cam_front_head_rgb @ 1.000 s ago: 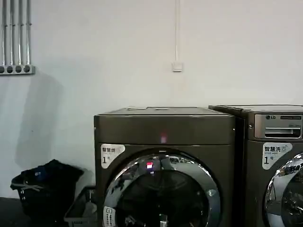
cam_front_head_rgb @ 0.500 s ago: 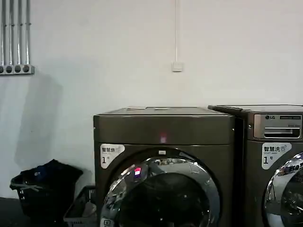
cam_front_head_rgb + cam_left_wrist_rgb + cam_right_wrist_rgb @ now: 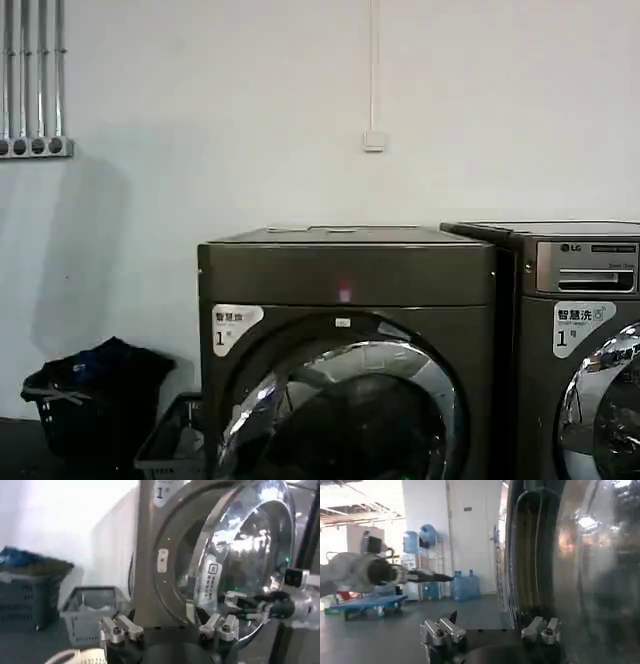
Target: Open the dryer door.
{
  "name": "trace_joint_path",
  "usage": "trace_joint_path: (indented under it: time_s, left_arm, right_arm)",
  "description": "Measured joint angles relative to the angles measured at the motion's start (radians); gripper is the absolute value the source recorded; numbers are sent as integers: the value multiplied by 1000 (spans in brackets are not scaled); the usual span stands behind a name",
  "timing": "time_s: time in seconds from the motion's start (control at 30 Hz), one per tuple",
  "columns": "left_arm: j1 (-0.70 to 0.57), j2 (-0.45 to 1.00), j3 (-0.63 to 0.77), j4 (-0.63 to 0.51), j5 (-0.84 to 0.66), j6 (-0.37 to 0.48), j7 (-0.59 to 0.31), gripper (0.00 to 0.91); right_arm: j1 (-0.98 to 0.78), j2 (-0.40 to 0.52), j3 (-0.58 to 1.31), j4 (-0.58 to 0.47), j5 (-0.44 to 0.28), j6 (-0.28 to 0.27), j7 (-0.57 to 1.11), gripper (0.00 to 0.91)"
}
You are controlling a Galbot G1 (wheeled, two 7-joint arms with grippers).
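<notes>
Door-swing step underway: the dryer door on the plain grey-brown machine is already ajar, and next it needs pulling wider. Left wrist view shows what head view doesn't: left pincer fingers apart, empty, with the right pincer at the chrome rim. From the right wrist view I cannot tell whether the right pincer grips.

Silver metal jaws with round screw heads on dark bodies, both wrists alike.

Your dryer door, a wide chrome ring around dark glass, stands swung partly out from the grey-brown machine's front.
</notes>
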State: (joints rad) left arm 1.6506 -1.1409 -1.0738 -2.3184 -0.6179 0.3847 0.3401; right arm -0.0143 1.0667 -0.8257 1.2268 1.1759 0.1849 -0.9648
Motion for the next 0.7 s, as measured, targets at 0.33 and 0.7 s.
trace_joint_path:
  time_s: [0.33, 0.7]
  left_arm:
    - [-72, 102, 48, 133, 77, -175, 50, 907]
    - [-164, 219, 174, 294, 106, -406, 82, 907]
  right_arm:
    - [32, -65, -43, 107, 32, -8, -5, 907]
    - [54, -143, -71, 218, 47, -13, -6, 907]
